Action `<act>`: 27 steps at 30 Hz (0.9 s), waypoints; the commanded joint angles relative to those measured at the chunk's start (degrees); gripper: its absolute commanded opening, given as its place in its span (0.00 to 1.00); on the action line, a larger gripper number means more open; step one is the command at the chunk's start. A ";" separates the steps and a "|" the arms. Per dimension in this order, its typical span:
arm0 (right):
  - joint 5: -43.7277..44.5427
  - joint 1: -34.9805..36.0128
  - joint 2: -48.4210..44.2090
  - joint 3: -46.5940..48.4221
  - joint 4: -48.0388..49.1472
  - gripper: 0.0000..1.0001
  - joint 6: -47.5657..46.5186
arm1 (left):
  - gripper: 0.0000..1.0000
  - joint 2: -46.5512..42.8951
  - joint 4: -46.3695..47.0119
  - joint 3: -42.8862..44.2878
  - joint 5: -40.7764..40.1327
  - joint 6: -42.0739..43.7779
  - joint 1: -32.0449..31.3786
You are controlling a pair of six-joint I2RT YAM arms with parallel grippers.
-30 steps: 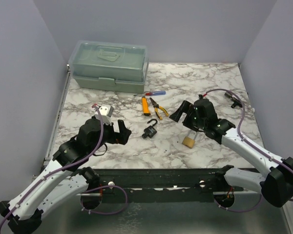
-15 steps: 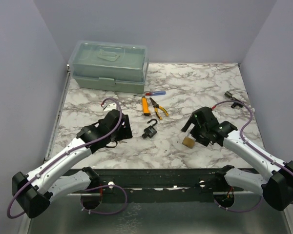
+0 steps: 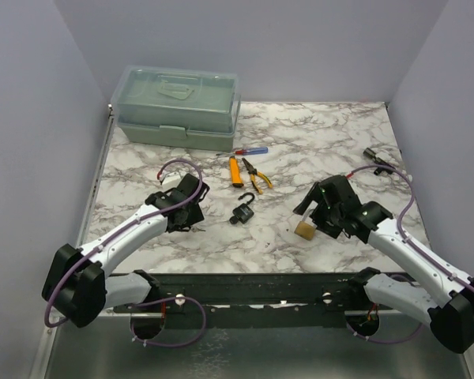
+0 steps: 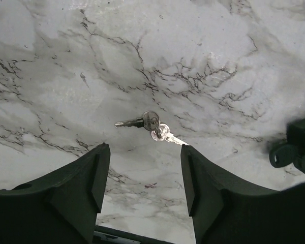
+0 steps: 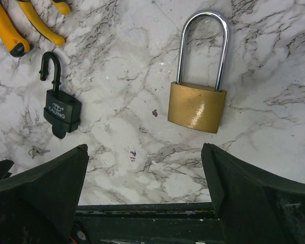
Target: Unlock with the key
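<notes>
Left gripper (image 4: 144, 168), fingers apart and empty, hangs over the marble table (image 4: 218, 40). Two joined keys (image 4: 151, 126) lie just ahead, in line with the gap between its fingers. Right gripper (image 5: 145, 157), spread wide and empty, has the shut brass padlock (image 5: 197, 107) just ahead. A black padlock (image 5: 62, 113), shackle open, lies ahead to its left.

Looking straight down on the marbled worktop (image 5: 142, 61). Seeing the right hand (image 5: 145, 150) hanging over it, the two dark fingers (image 5: 40, 188) spread wide apart, filling the lower corners and gripping nothing. Finding a brass padlock (image 5: 196, 107) lying flat ahead of the gap, nearer the right finger, silver shackle closed and pointing to the top of the frame. Finding a black padlock (image 5: 62, 113) lying well apart to its left, shackle swung out like a hook. Catching yellow-handled pliers (image 5: 6, 31) poking in at the top left corner, and a dark rail (image 5: 142, 209) running along the worktop's near edge.
</notes>
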 commanded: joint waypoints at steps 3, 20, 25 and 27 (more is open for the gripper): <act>-2.49 -0.24 -2.21 -1.88 -0.20 0.99 0.23 | 0.59 4.46 4.09 -1.14 2.19 -2.76 2.58; -3.12 -0.25 -4.57 -2.63 -0.33 0.99 -0.82 | 0.50 12.86 7.35 -1.75 5.16 -5.89 3.09; -3.28 -0.25 -5.13 -2.74 -0.63 0.99 -1.00 | 0.45 14.52 9.50 -2.28 5.25 -5.25 3.10; -3.32 -0.29 -5.44 -2.70 -0.87 0.99 -1.00 | 0.41 14.52 10.57 -2.72 4.99 -4.75 3.10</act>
